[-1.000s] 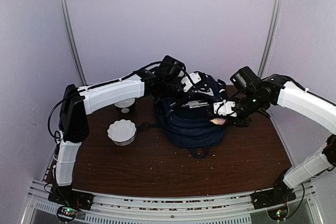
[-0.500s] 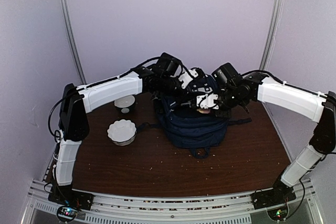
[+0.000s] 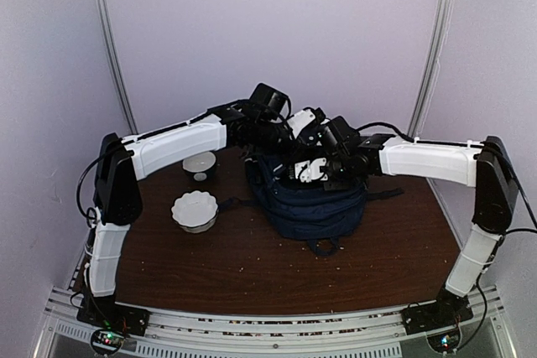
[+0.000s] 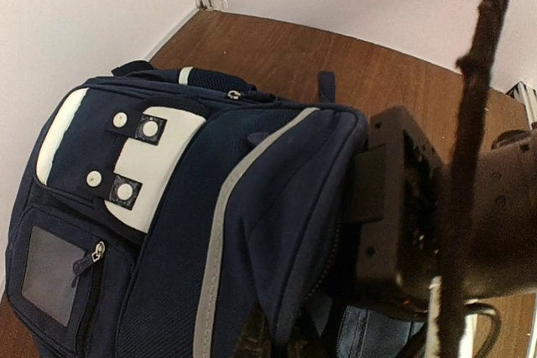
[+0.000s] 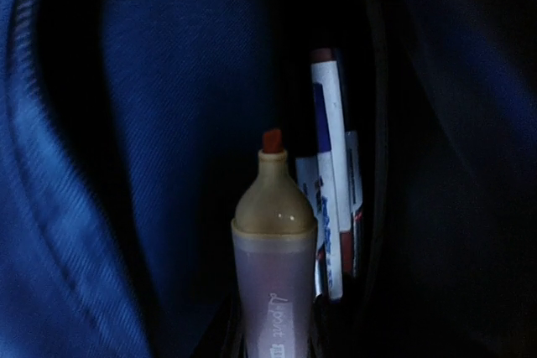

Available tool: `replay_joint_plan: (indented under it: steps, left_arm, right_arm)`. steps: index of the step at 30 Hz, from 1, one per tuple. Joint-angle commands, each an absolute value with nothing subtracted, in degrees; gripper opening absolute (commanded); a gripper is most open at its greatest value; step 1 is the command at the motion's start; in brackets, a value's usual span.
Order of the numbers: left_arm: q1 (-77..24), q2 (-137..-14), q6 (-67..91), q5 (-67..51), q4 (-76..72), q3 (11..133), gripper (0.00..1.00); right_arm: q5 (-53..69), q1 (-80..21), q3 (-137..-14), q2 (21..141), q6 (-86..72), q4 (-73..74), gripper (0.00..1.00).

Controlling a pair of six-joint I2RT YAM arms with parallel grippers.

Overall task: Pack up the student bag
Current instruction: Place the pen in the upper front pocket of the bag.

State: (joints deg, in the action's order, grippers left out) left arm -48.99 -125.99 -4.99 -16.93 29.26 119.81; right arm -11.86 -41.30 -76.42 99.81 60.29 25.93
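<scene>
Far centre of the counter [image 3: 252,266]: navy fabric student bag [image 3: 315,203]; left gripper [image 4: 273,341] pinched on its rim, right gripper [image 3: 304,170] clamped on a cylindrical, translucent, orange-tipped marker [image 5: 273,241] inside.

Swings the right gripper [image 3: 302,172] from the backpack's right edge to over its open top, pushing the marker [image 5: 273,249] inside.

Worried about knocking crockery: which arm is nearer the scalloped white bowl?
Left. The left arm stretches past the far side of the scalloped white bowl toward the student bag. The right arm extends in from the bag's opposite side.
</scene>
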Motion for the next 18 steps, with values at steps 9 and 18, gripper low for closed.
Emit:
replay_joint_plan:
  steps: [9,18]
  left_arm:
    - [-49.6,-119.0,-3.3,-19.6,22.5,122.2,0.03]
    - [-47.9,-119.0,-0.4,-17.9,23.1,119.1,0.37]
  right_arm:
    - [-17.5,-41.5,-74.2,102.8,60.4,14.9,0.36]
    - [-8.2,-41.5,-69.6,92.4,55.7,25.7,0.4]
